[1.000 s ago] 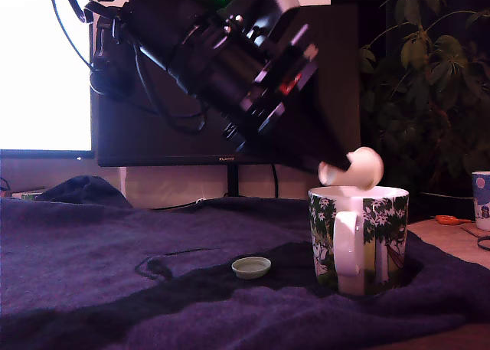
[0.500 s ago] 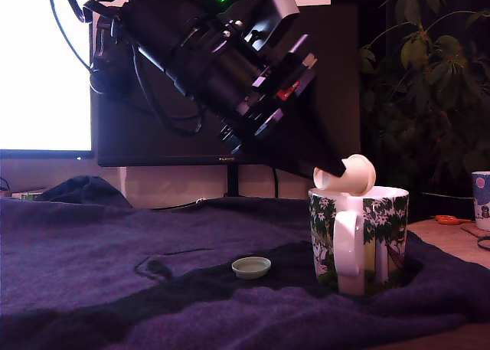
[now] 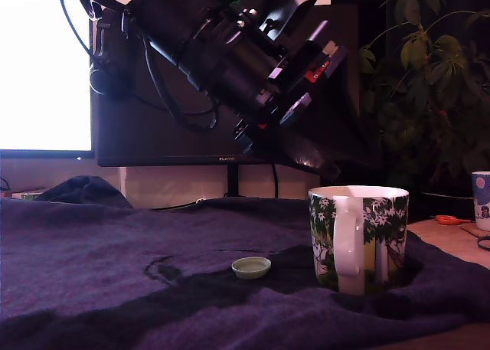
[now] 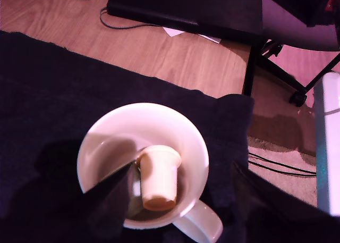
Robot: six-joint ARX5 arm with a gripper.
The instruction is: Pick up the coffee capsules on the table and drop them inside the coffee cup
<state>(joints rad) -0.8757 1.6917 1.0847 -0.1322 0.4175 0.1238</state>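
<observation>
Gripper point(image 3: 325, 168) angled down from the exterior view's upper left, tip hovering just above the rim of the coffee cup point(image 3: 358, 239); nothing seen between the dark fingers, though how far apart they stand cannot be told. Cream tapered capsule point(image 4: 157, 177) lying on its side inside the coffee cup in the wrist view, resting on the bottom, one dark finger point(image 4: 112, 192) reaching over the rim beside it but apart from it. Whitish-green round capsule point(image 3: 251, 267) flat on the purple blanket point(image 3: 92, 250), well back from the blanket's front edge, to the exterior view's left of the cup and well apart from the gripper. Cup upright on the blanket toward its right end, white handle facing the exterior camera. Dark monitor point(image 3: 161, 128) behind, leafy plant point(image 3: 429, 74) at the exterior view's right.
</observation>
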